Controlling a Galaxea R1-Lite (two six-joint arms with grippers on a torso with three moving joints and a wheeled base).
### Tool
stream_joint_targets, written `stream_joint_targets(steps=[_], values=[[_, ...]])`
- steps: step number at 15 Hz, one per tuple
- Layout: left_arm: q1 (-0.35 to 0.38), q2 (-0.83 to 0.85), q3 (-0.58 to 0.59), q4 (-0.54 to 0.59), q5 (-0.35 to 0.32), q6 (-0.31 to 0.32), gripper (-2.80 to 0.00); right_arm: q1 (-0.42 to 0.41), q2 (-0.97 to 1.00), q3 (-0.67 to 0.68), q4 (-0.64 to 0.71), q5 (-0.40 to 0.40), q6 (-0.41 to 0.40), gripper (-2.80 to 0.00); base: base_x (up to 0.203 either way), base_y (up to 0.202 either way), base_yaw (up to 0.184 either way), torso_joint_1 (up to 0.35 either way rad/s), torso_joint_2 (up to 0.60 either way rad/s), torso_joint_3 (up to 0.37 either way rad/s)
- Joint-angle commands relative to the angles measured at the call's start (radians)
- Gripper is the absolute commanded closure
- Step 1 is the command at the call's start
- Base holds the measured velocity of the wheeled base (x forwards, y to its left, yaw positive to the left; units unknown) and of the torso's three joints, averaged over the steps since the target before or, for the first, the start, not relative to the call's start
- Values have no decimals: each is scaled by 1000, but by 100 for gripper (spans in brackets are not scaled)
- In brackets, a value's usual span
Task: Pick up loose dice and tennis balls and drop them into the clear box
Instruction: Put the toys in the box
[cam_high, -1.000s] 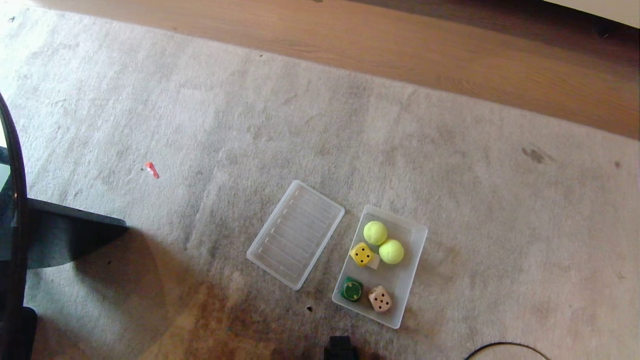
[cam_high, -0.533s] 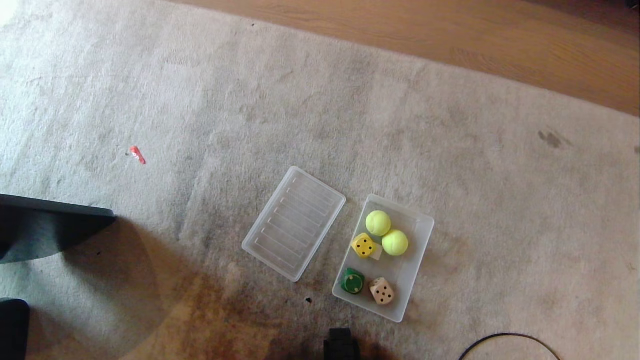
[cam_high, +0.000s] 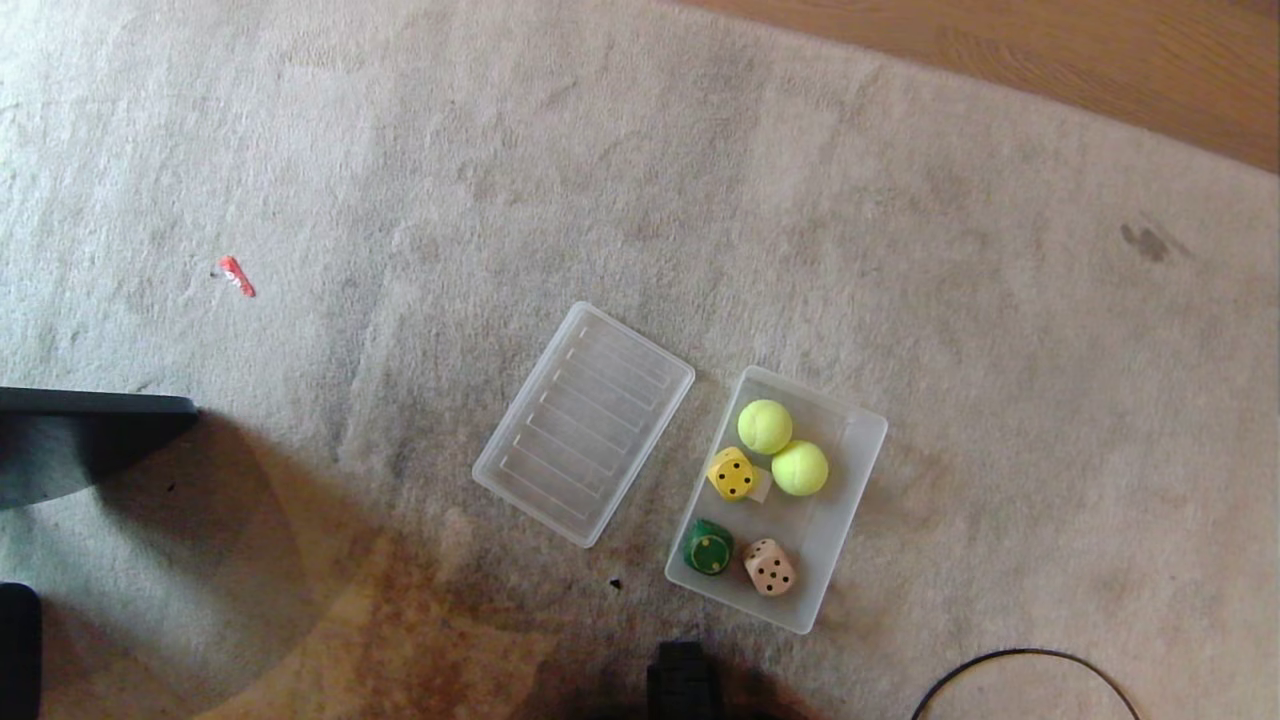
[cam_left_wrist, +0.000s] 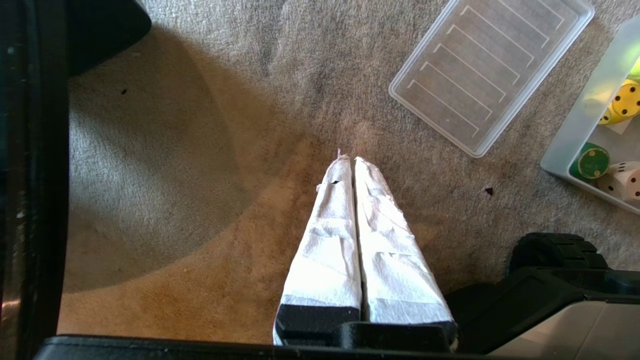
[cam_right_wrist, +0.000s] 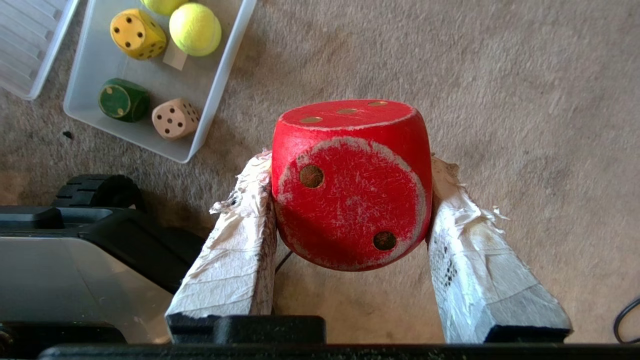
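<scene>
Since 1 second ago the body has lowered. On the carpet (cam_high: 900, 250), the clear box (cam_high: 850, 500) holds 2 tennis balls (cam_high: 765, 426) and 3 dice (cam_high: 732, 473). Right gripper (cam_right_wrist: 350, 170) clamps the red die (cam_right_wrist: 351, 182); left gripper (cam_left_wrist: 349, 160) is clenched empty.

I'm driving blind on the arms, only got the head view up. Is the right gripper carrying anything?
Observer: Yes, the right gripper is clamped on the red die, off the carpet.
Operator: And the left one?
Observer: The left gripper is shut and empty, above the carpet.
Operator: Is the die over the clear box yet?
Observer: No. In the right wrist view the box lies off to one side, holding the yellow die, green die, tan die and the tennis balls.
</scene>
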Motion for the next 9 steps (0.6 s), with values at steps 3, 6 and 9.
stream_joint_targets(steps=[3,6,9], values=[[0,0,1,1,1,3,0,0,-1,2,0,2,-9,0,0,0,0,2,5,-33],[0,0,0,1,1,3,0,0,1,-18,11,6,0,0,0,0,0,0,0,0],[0,0,0,1,1,3,0,1,114,-152,66,31,105,0,0,0,0,0,0,0]])
